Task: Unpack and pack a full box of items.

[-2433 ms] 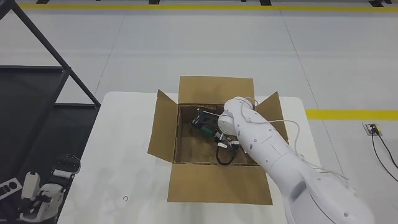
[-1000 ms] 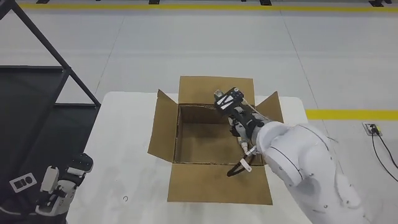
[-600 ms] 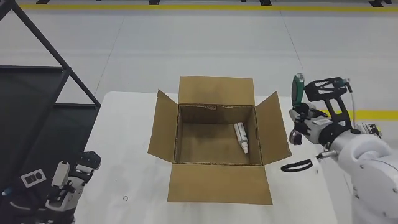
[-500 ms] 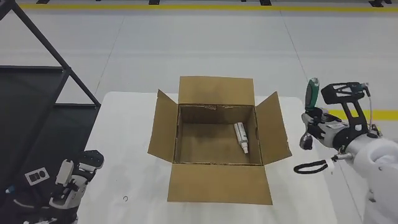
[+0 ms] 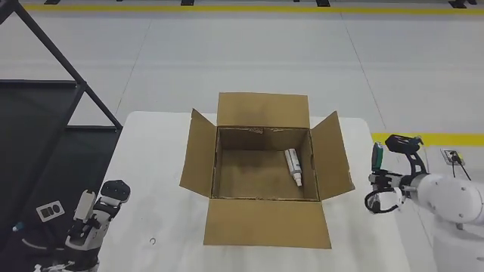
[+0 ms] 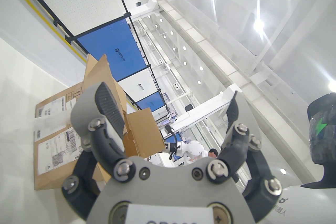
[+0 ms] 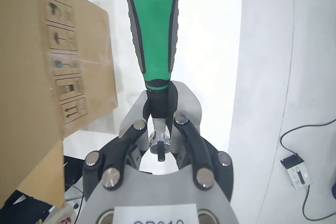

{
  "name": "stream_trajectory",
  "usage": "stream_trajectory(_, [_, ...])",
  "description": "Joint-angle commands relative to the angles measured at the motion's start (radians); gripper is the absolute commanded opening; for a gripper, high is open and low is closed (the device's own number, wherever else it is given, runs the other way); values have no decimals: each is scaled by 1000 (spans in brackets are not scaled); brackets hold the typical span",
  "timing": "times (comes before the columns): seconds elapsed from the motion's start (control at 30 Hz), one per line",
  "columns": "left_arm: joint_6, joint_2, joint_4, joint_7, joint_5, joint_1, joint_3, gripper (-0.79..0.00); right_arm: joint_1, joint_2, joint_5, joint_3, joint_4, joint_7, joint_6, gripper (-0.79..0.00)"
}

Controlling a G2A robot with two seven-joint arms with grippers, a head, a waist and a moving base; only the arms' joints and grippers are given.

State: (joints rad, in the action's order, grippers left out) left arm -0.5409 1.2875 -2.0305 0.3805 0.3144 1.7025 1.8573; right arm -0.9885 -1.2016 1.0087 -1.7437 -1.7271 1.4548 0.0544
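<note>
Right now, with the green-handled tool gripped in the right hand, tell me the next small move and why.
Probably lower the right hand to set the green-handled tool on the bare table to the right of the box. The tool is already out of the box and held near the table's right edge, and a tube lies inside to fetch next.

Bright, even overhead light, faint soft shadows on the table [image 5: 151, 189] and inside the box [image 5: 265, 223]; ceiling lamps [image 6: 258, 24] flare with streaks in left wrist view; straight lines bow at wrist-view edges.
</note>
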Motion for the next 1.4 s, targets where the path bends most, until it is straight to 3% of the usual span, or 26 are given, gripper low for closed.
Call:
stream_trajectory(0.0, [0,0,0,0,0,0,0,0,16,3,25,22,88,5,-4,-785])
stream_trajectory(0.57, [0,0,0,0,0,0,0,0,168,22,31,126,475,-43,-103,-785])
stream_trajectory(1.0, [0,0,0,0,0,0,0,0,239,33,12,169,636,-80,-127,-785])
stream_trajectory(1.2, [0,0,0,0,0,0,0,0,247,37,-8,184,663,-91,-127,-536])
stream_trajectory(1.37, [0,0,0,0,0,0,0,0,241,45,-10,181,638,-91,-115,-486])
